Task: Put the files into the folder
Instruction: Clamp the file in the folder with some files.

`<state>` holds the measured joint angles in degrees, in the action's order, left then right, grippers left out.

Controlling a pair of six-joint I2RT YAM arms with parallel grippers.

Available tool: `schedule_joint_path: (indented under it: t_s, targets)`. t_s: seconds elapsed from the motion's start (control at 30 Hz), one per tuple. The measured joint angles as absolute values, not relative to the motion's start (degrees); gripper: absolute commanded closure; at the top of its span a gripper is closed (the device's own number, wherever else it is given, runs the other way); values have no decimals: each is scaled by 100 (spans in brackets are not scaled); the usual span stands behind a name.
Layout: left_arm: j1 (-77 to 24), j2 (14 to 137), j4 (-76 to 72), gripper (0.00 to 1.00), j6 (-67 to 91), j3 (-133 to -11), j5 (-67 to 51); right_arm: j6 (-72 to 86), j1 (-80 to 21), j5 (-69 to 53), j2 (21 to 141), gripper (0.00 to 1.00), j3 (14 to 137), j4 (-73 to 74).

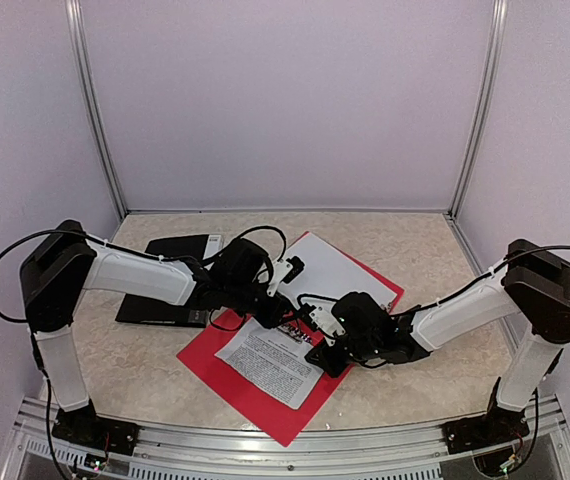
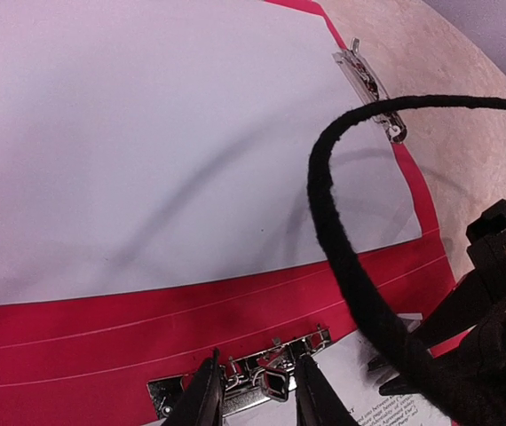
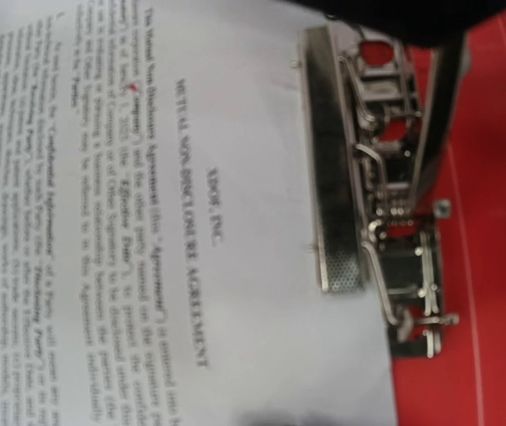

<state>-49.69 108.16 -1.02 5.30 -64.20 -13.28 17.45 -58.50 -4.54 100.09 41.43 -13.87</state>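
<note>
files (image 1: 265,362): judged light, floppy, slippery | hold: free edge, away from clip (image 3: 359,222) | left claw (image 2: 256,374): narrowly parted astride clip, grip unclear | right claw (image 1: 327,340): cannot tell

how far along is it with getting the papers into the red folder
Done: the red folder lies open, a blank sheet on its far half, a printed sheet on its near half, top edge seemingly under the spring clip. In hand: the left tool straddles that clip; the right tool sits at the printed sheet's top. Still to do: likely clamping the sheets and closing the folder.
</note>
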Motion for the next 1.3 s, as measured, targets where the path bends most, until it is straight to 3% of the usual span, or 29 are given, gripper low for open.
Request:
schedule_joint_path:
  t_s: [0.87,1.3]
  targets:
    - [-4969,10685,-89,80,545,-6396,-1332,1747,-5850,-513,10031,85,4145,-1424]
    - [-4969,10672,-84,77,556,-6390,-1354,1745,-5850,-513,10031,85,4147,-1422]
